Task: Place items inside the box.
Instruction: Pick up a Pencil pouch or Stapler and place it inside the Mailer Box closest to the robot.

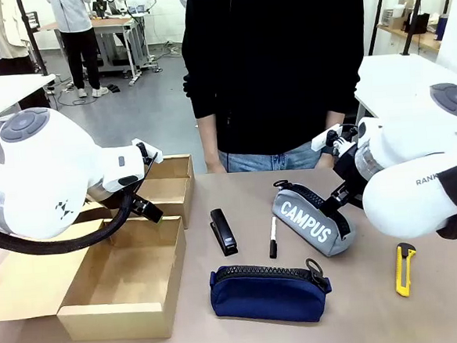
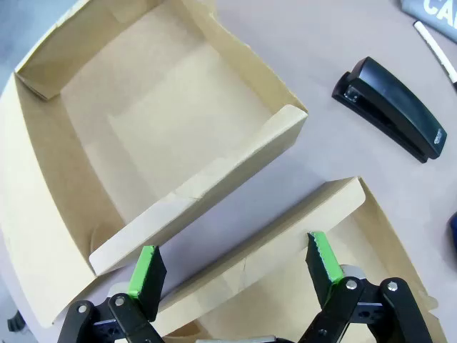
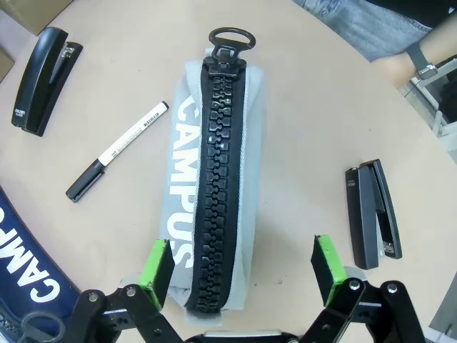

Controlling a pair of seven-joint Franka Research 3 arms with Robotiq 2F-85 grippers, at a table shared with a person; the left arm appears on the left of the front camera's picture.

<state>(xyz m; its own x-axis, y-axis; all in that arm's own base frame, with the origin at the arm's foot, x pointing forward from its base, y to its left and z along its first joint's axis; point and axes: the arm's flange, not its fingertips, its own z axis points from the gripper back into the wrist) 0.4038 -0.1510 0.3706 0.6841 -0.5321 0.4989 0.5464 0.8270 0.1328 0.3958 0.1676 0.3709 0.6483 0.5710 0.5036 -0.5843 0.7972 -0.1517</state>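
The open cardboard box [image 1: 117,319] stands at the table's front left, with nothing inside. My left gripper [image 2: 235,266] hangs open above the box's wall [image 2: 285,221]; in the front view the left gripper [image 1: 146,209] is over the box's far edge. On the table lie a black stapler [image 1: 223,231], a black marker [image 1: 272,237], the grey "CAMPUS" pouch [image 1: 314,220], a navy pouch [image 1: 268,293] and a yellow utility knife [image 1: 405,269]. My right gripper [image 3: 243,264] is open above one end of the grey pouch [image 3: 214,179]. A second stapler [image 3: 373,214] lies beside it.
A second open carton [image 1: 167,187] stands behind the first one. A person [image 1: 276,66] in a black top stands at the far edge, a wrist with a watch [image 3: 421,68] near the table. Bare tabletop [image 1: 380,318] lies at the front right.
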